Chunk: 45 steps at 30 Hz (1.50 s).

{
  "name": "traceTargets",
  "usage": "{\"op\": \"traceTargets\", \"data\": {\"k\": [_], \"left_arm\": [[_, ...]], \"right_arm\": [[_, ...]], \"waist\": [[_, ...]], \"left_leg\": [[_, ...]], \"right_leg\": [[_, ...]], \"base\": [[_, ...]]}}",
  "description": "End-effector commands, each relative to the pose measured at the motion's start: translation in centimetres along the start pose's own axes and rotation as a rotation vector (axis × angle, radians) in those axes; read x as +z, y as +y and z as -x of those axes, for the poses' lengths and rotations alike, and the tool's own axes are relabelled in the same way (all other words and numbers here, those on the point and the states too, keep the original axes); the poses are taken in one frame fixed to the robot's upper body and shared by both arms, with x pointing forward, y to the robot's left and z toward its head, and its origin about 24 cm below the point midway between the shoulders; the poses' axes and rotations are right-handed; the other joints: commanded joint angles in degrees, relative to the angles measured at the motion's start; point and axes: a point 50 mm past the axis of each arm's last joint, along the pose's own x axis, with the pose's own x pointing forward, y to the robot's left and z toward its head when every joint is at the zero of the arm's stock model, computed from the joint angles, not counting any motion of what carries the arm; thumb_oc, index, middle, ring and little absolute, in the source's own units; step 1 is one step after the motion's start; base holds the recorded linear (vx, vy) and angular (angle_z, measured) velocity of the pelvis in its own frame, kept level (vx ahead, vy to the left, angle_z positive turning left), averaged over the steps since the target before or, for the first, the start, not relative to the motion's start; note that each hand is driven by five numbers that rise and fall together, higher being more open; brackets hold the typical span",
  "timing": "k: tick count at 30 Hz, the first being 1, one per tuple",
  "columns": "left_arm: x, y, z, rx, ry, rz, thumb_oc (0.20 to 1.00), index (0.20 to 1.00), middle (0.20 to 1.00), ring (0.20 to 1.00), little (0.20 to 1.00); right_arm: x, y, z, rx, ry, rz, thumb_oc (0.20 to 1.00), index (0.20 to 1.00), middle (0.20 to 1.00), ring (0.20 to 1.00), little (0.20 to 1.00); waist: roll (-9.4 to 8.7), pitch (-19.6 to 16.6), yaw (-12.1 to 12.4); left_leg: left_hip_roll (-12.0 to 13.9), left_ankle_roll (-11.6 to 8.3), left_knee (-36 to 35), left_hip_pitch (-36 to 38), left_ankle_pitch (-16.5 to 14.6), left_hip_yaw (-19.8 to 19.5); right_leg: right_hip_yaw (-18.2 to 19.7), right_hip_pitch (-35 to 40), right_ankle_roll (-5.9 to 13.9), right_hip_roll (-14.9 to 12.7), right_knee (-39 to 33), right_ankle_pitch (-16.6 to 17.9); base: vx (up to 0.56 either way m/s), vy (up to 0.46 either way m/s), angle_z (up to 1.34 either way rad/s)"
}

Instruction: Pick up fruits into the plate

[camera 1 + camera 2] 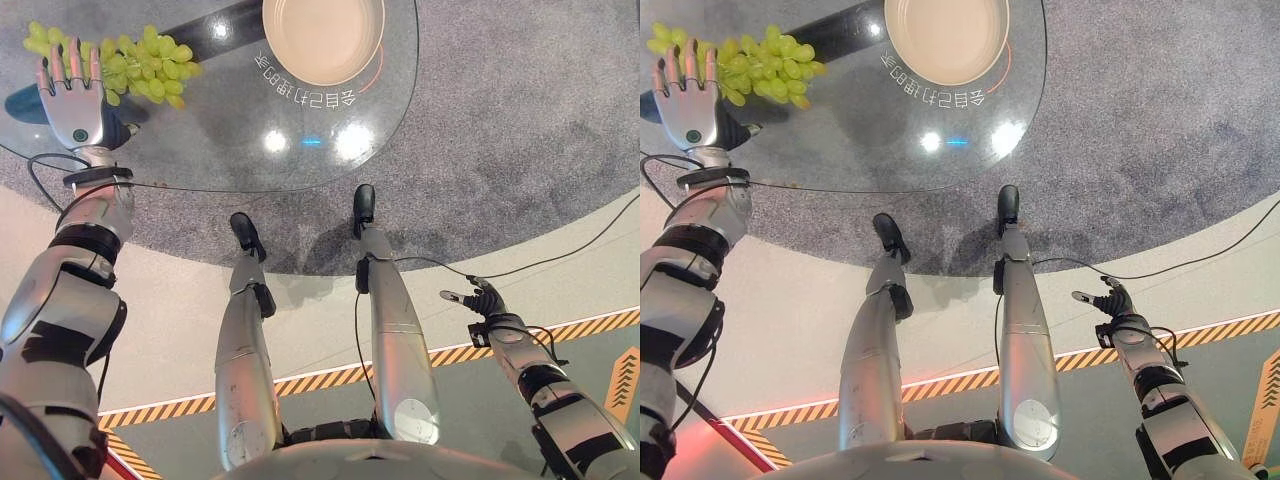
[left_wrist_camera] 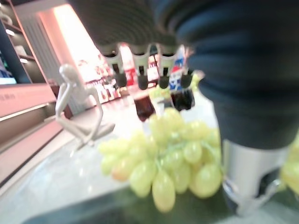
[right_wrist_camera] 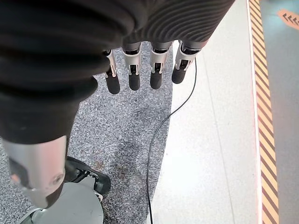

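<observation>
A bunch of green grapes (image 1: 140,65) lies on the round glass table (image 1: 300,150) at its far left. My left hand (image 1: 70,95) hovers over the bunch's left part, open, fingers (image 2: 140,70) straight above the grapes (image 2: 168,163) and thumb beside them. I cannot tell if it touches them. A round beige plate (image 1: 323,40) with nothing on it sits at the table's far middle, to the right of the grapes. Down by my side, over the floor, my right hand (image 1: 478,300) hangs open, holding nothing.
The table stands on a grey carpet (image 1: 520,110). A dark bar (image 1: 210,20) shows through the glass between the grapes and the plate. Yellow-black striped tape (image 1: 560,330) runs across the floor. A white figurine (image 2: 77,107) stands beyond the grapes.
</observation>
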Motion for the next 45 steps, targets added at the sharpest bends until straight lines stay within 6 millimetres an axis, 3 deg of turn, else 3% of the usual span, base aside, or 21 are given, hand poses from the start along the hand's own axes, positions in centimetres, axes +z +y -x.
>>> {"op": "traceTargets", "data": {"k": [1,9,15,19,20,28,38,45], "left_arm": [[-3.4,2.4,-2.1,0.133,0.103,-0.085,1.0,1.0,1.0,1.0,1.0],[-1.7,3.3,-3.5,0.156,-0.036,-0.15,1.0,1.0,1.0,1.0,1.0],[-0.5,2.4,-3.7,0.009,-0.147,-0.238,1.0,1.0,1.0,1.0,1.0],[-0.7,1.5,-3.4,-0.127,-0.111,-0.266,1.0,1.0,1.0,1.0,1.0],[-0.7,1.1,-3.1,-0.156,-0.109,-0.273,1.0,1.0,1.0,1.0,1.0],[-2.6,-0.6,-1.9,-0.458,0.027,-0.394,1.0,1.0,1.0,1.0,1.0],[-4.6,-0.2,-1.4,-0.398,0.12,-0.458,1.0,1.0,1.0,1.0,1.0],[-4.6,-0.9,-1.0,-0.464,0.143,-0.33,1.0,1.0,1.0,1.0,1.0]], "right_arm": [[-4.0,-0.5,1.4,-0.002,0.104,0.015,1.0,1.0,1.0,1.0,1.0],[-3.7,-0.3,1.3,0.005,0.093,0.025,1.0,1.0,1.0,1.0,1.0],[-2.7,-0.6,0.9,0.001,0.068,0.059,1.0,1.0,1.0,1.0,1.0],[-2.0,-0.6,0.7,0.002,0.051,0.061,1.0,1.0,1.0,1.0,1.0],[-2.3,-0.5,0.8,0.006,0.059,0.067,1.0,1.0,1.0,1.0,1.0],[-2.1,-1.1,0.7,-0.033,0.061,0.051,1.0,1.0,1.0,1.0,1.0],[-2.6,-1.3,0.8,-0.035,0.062,0.033,1.0,1.0,1.0,1.0,1.0],[-2.2,-0.7,0.8,-0.012,0.053,0.041,1.0,1.0,1.0,1.0,1.0]], "waist": [[-0.31,-0.15,-0.64],[-0.73,-0.15,-1.3],[-0.53,-0.15,-1.95],[-0.26,-0.15,-2.49],[-0.15,-0.15,-2.47],[-0.87,-0.15,-3.2],[-2.76,-0.15,-3.28],[-4.27,-0.15,-3.21]], "left_leg": [[-5.85,1.36,7.26,-3.45,-8.22,-1.19],[-5.56,1.28,7.6,-3.67,-8.46,-0.86],[-5.48,1.24,7.64,-3.84,-8.44,-0.38],[-5.18,1.15,7.59,-3.86,-8.42,0.4],[-5.09,0.71,8.25,-2.63,-10.46,-0.13],[-4.81,0.7,8.72,-2.72,-10.72,0.5],[-4.41,0.57,7.81,-2.87,-10.2,-0.43],[-3.98,0.45,8.0,-3.97,-10.48,-1.01]], "right_leg": [[-2.18,1.42,-2.01,5.44,2.79,-6.42],[-1.82,1.03,-1.87,5.54,3.04,-6.24],[-1.7,0.73,-1.72,5.43,2.88,-5.87],[-1.73,0.52,-1.67,5.38,2.96,-5.94],[-1.58,1.72,-1.26,5.46,3.71,-7.84],[-1.32,1.77,-1.09,5.54,2.91,-7.16],[-1.27,2.3,-1.36,6.51,1.66,-6.72],[-1.5,1.79,-1.3,6.87,0.37,-5.74]], "base": [[0.0,0.0,0.0],[0.0,0.0,0.0],[0.0,0.01,0.0],[0.02,0.046,-0.02],[0.07,0.039,-0.02],[0.01,0.004,0.0],[-0.01,-0.028,0.0],[-0.03,-0.028,0.01]]}}
